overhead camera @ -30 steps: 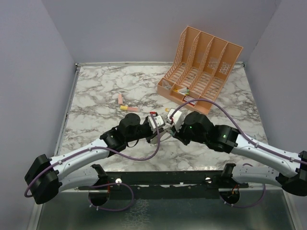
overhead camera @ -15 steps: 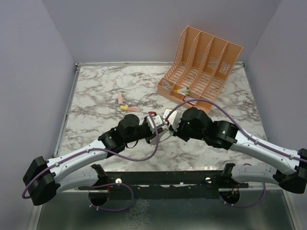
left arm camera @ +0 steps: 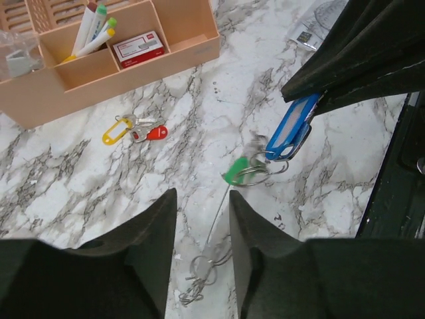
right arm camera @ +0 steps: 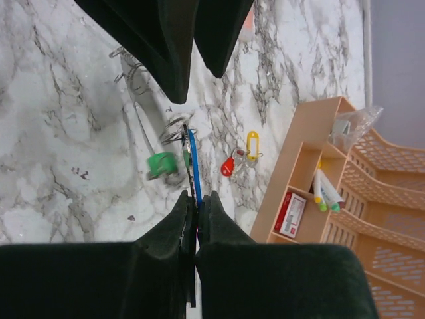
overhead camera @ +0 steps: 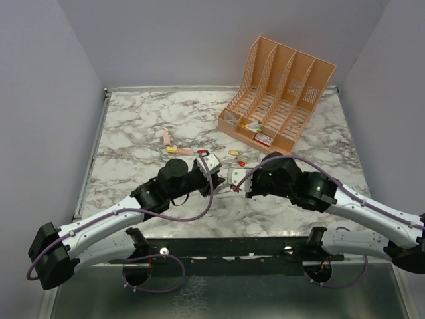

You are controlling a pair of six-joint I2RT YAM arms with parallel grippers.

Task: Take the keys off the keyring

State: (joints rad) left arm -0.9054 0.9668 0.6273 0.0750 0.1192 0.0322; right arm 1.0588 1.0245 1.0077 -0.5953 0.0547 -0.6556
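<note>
Grey-veined marble bench (overhead camera: 133,126), walled in plain grey on three sides. Right pincer (right arm camera: 194,197): clamped shut on blue tag (left arm camera: 291,131), tag edge-on between the fingertips in the right wrist view. Left pincer (left arm camera: 202,199): fingers parted by a narrow gap, nothing visibly gripped; tips just beside the right pincer, near bench centre. Keyring (left arm camera: 260,174): small wire coils joined to the blue tag's lower end, green tag (left arm camera: 236,171) on the same coils, slightly blurred. Thin wire stem leading from those coils past the left pincer's fingers to a second cluster of coils (left arm camera: 199,282); contact with the fingers not discernible. Farther out, loose on the bench: keys (left arm camera: 138,123) with yellow tag (left arm camera: 114,131) and red tag (left arm camera: 157,133), just in front of peach organiser (overhead camera: 262,56). Pens (left arm camera: 89,33) and red-and-white box (left arm camera: 137,48) in the organiser's front compartments.
</note>
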